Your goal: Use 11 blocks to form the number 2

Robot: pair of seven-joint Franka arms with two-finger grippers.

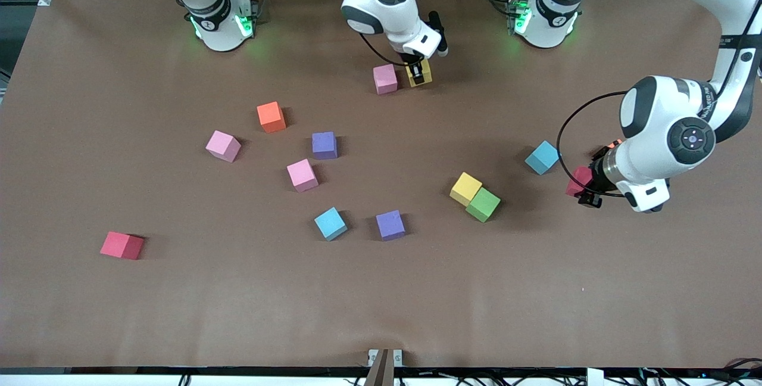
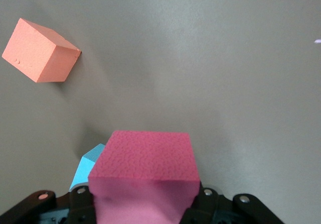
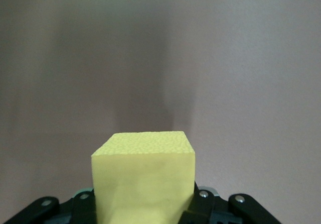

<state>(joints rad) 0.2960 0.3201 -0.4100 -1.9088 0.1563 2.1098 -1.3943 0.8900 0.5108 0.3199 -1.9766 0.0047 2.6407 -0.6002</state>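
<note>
Blocks sit scattered, no 2 yet; right gripper [image 1: 419, 70] pinches a yellow block [image 3: 143, 176] beside a pink block [image 1: 385, 78], left gripper [image 1: 586, 190] clamps a red block [image 2: 145, 174], so sloppy drops could skew rows.

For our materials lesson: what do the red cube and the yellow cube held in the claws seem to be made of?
Red cube: probably foam, matte; the left wrist view shows a finely pebbled, glare-free face. Yellow cube: likely the same foam, matte; the right wrist view shows a grainy top and soft edges. Painted wood can't be ruled out.
</note>
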